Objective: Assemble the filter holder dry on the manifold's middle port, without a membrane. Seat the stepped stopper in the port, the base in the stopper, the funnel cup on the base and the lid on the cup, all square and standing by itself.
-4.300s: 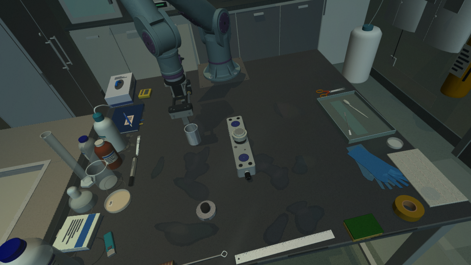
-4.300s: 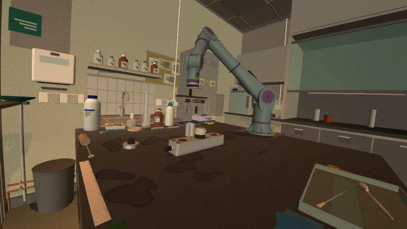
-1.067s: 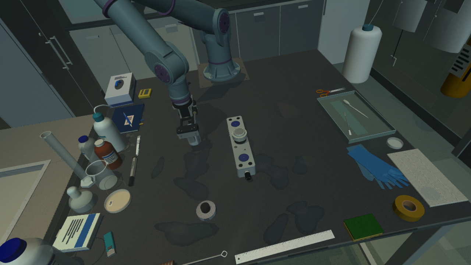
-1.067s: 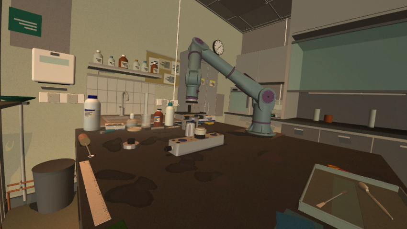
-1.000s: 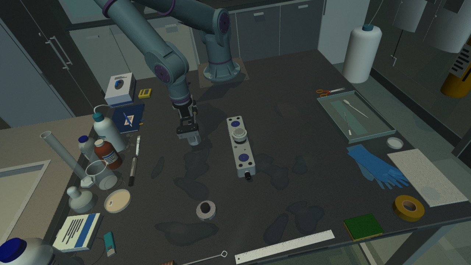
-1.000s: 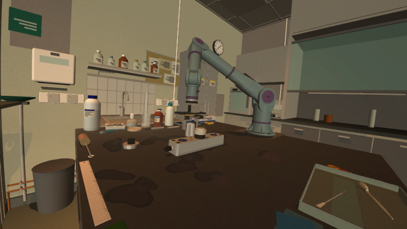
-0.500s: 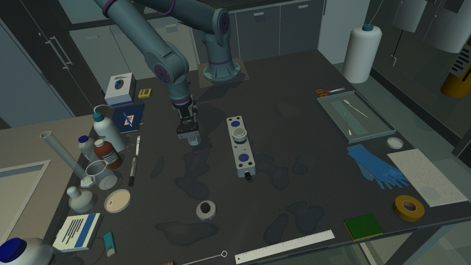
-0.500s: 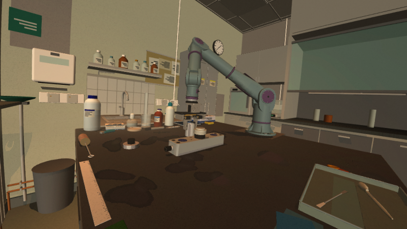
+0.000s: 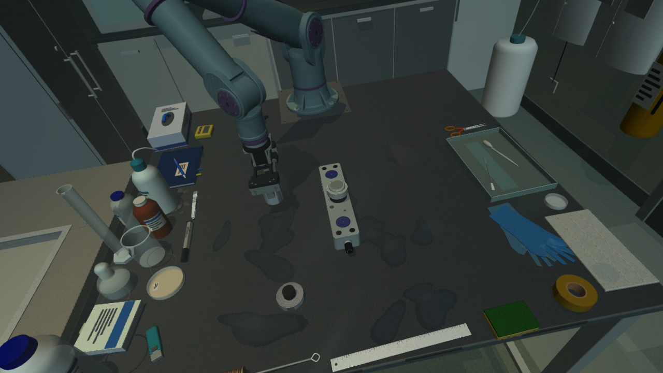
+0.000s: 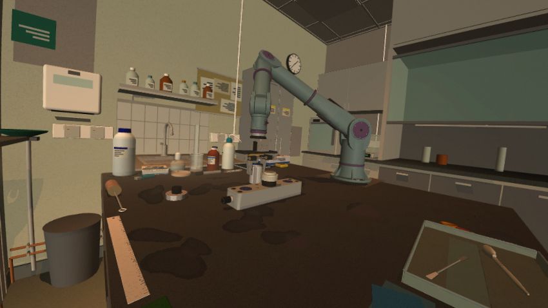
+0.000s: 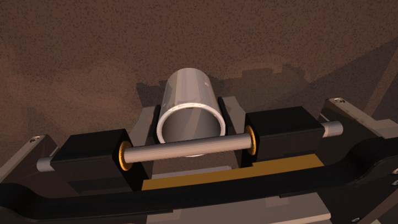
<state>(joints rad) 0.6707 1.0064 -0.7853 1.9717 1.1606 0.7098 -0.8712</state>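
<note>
In the middle of the dark bench the white manifold (image 9: 340,206) lies lengthwise, and its middle port carries the stopper with the base (image 9: 336,189) seated on top. To its left the clear funnel cup (image 9: 273,197) stands upright on the bench, and my gripper (image 11: 192,111) is closed around it from above. In the wrist camera the cup (image 11: 190,111) shows its open white rim between my fingers. The lid (image 9: 290,295), a flat disc with a dark knob, lies nearer the front edge, apart from the manifold.
A grey tray (image 9: 500,163) with a spatula and pipette sits on the right, with blue gloves (image 9: 528,234), a tape roll (image 9: 574,292) and a green sponge (image 9: 511,318) nearby. Bottles (image 9: 148,195), a marker (image 9: 188,234) and a petri dish (image 9: 165,282) crowd the left. A ruler (image 9: 401,347) lies along the front edge.
</note>
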